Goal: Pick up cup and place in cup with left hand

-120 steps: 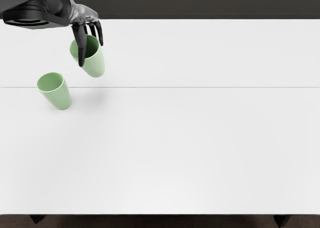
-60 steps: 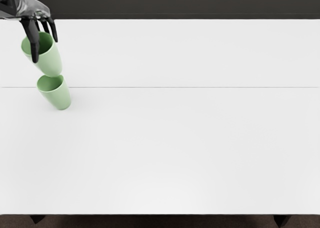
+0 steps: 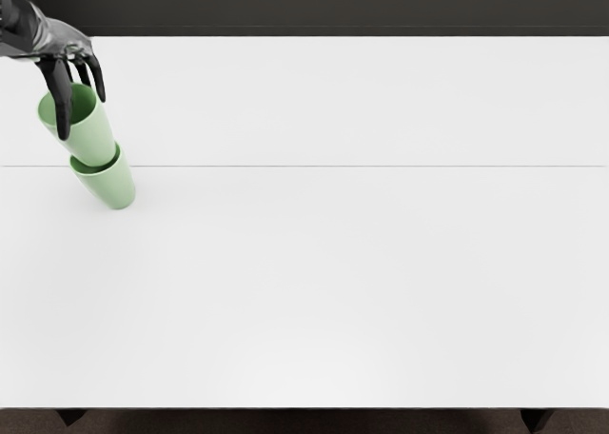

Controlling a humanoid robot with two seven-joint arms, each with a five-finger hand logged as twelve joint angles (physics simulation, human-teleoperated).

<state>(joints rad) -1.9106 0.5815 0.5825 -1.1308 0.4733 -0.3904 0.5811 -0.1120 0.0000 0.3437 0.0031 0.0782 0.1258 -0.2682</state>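
Observation:
At the upper left of the head view, my left hand (image 3: pixel 81 106) is shut on the rim of a light green cup (image 3: pixel 92 137), thumb outside the near wall and fingers at the far side. Directly below it, a second green cup (image 3: pixel 114 185) stands on the table. The held cup's bottom overlaps the lower cup's mouth and appears to dip just inside its rim; how deep it sits is hard to tell.
The white table (image 3: pixel 333 263) has a thin seam running across it. Its back edge borders a dark strip, and its front edge lies near the bottom of the picture.
Over the last second my left hand has carried its cup leftward, then slightly down onto the mouth of the other cup. The standing cup has stayed put.

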